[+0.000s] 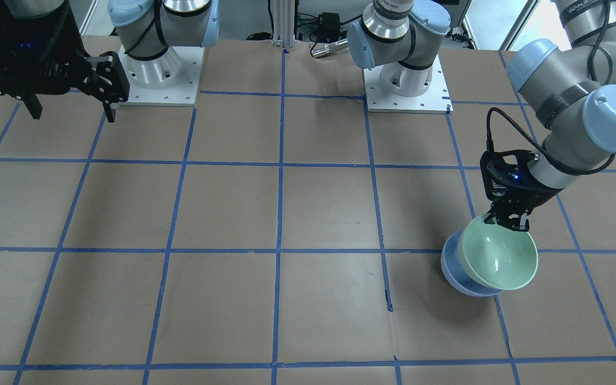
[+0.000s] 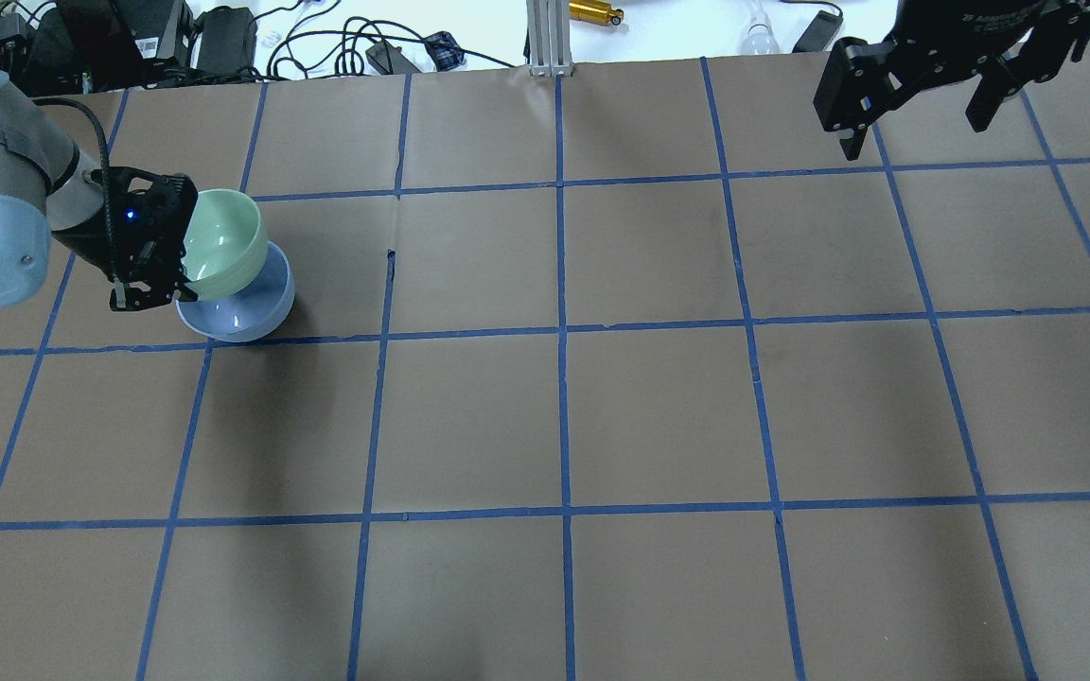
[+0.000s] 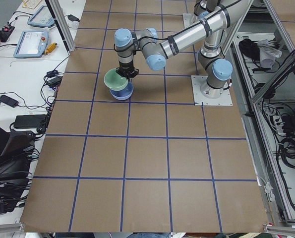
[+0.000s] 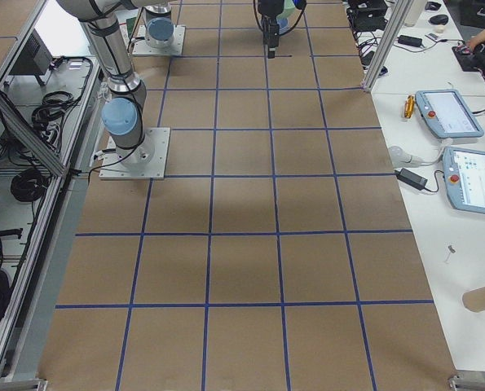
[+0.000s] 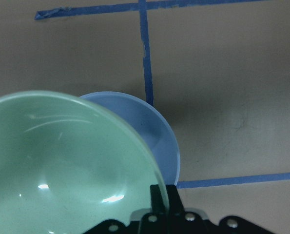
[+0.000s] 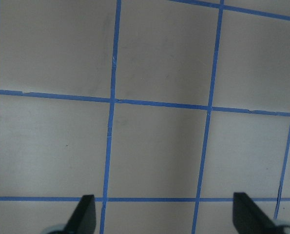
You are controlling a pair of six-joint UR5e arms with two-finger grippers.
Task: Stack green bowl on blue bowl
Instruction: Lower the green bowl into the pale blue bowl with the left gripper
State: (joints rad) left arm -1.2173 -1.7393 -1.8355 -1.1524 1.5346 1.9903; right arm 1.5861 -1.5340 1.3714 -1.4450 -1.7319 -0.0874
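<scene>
My left gripper is shut on the rim of the green bowl and holds it tilted just over the blue bowl, which stands on the table. In the overhead view the left gripper pinches the green bowl above the blue bowl. The left wrist view shows the green bowl overlapping the blue bowl; whether they touch I cannot tell. My right gripper is open and empty, high over the far corner; it also shows in the front view.
The table is brown board with a blue tape grid. The arm bases stand at the robot side. Cables and boxes lie beyond the far edge. Tablets sit on a side bench.
</scene>
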